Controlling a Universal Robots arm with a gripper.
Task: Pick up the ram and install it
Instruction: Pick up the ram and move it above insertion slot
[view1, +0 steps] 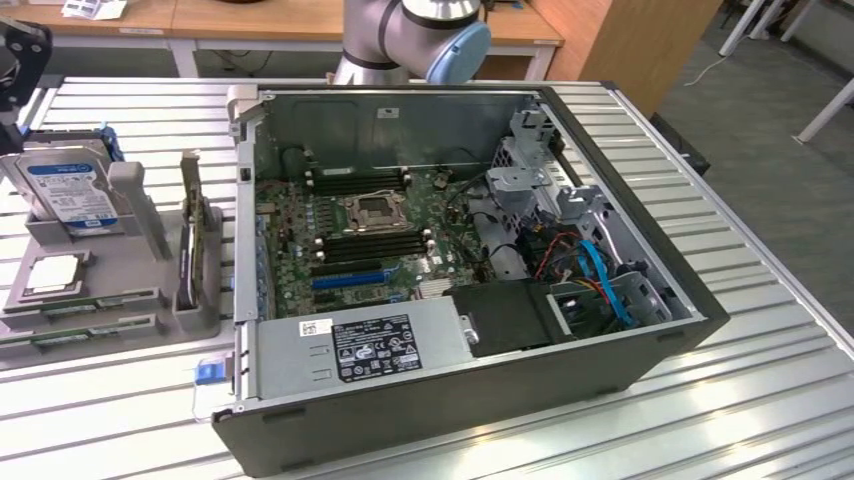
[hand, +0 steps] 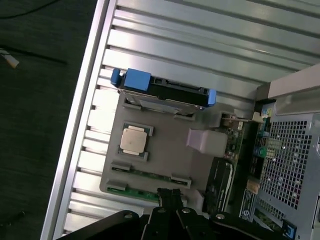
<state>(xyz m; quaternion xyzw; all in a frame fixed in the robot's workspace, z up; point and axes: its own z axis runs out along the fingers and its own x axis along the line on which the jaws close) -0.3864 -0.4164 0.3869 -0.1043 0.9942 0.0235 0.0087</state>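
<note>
At the exterior view's left you have a grey plastic parts holder (view1: 134, 210) on the ribbed metal table (view1: 747, 400). A silver hard drive with a blue-white label (view1: 67, 190) stands at its back and a square silver processor chip (view1: 54, 272) lies mid-holder. The ram (view1: 80, 303), a long thin green circuit-board stick, lies flat in a front slot, a second like stick (view1: 67, 335) just beside it. Next, a dark expansion card (view1: 198, 250) stands upright. Further right sits the open black computer case (view1: 534, 400), its green motherboard (view1: 287, 230) exposed. In the wrist view your black gripper (hand: 169, 192) has its fingers pressed together, gripping nothing, over the holder's ram end.
</note>
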